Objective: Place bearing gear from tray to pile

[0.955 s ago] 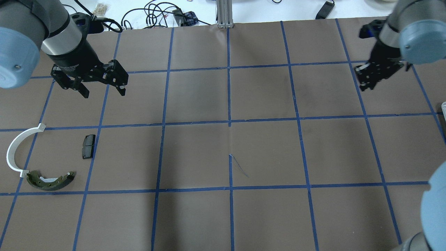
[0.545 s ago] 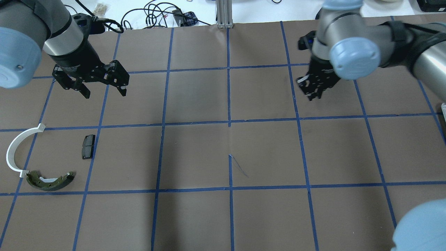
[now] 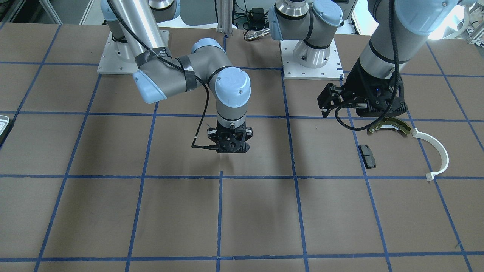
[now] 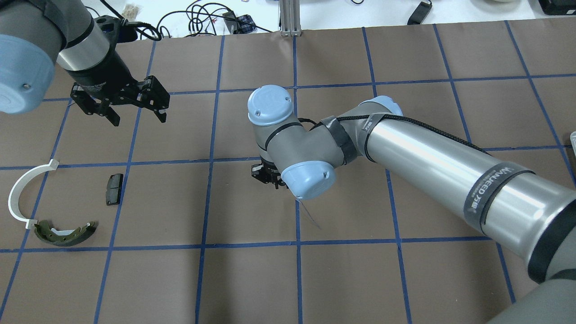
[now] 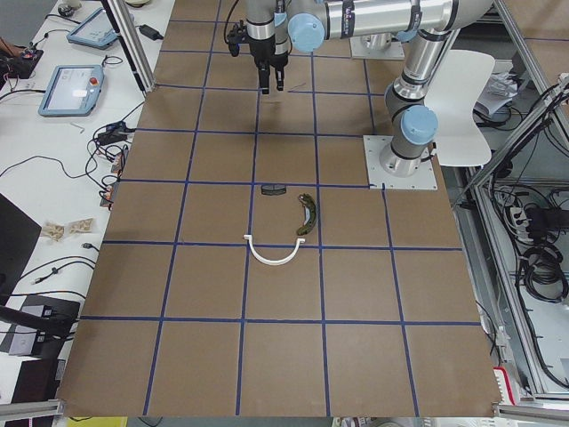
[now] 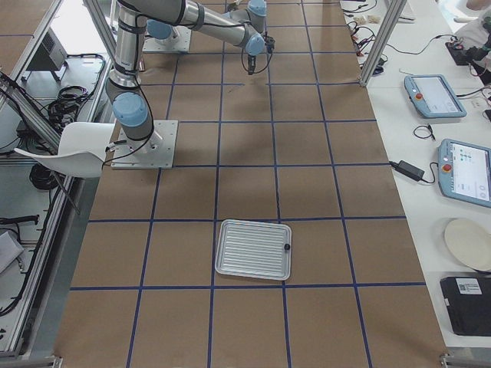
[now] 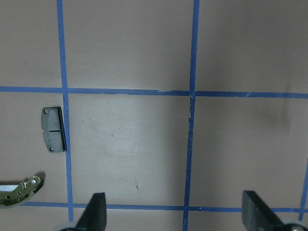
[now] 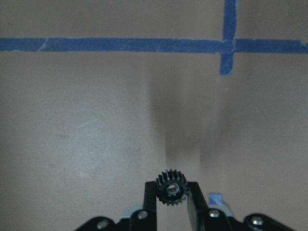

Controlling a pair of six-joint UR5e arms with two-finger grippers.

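My right gripper [image 8: 171, 192] is shut on a small black toothed bearing gear [image 8: 171, 187] and holds it above the brown mat near the table's middle [image 3: 231, 149]; in the overhead view the wrist mostly hides it [image 4: 266, 174]. The pile lies at the robot's left: a brass-and-black brake shoe [image 4: 65, 233], a white half-ring [image 4: 20, 193] and a small dark pad [image 4: 114, 189]. My left gripper [image 4: 138, 119] is open and empty, hovering beyond the pile. The silvery tray [image 6: 220, 253] sits far to the robot's right.
The mat is marked with a blue tape grid [image 4: 296, 157]. A small dark part [image 6: 287, 248] sits at the tray's edge. Cables and a metal post [image 4: 290, 18] lie beyond the far edge. The arm bases [image 3: 310, 56] stand on the robot's side.
My right arm has swung from the far right across to the table's middle, carrying the gear leftward. My left gripper has barely moved and stays open.
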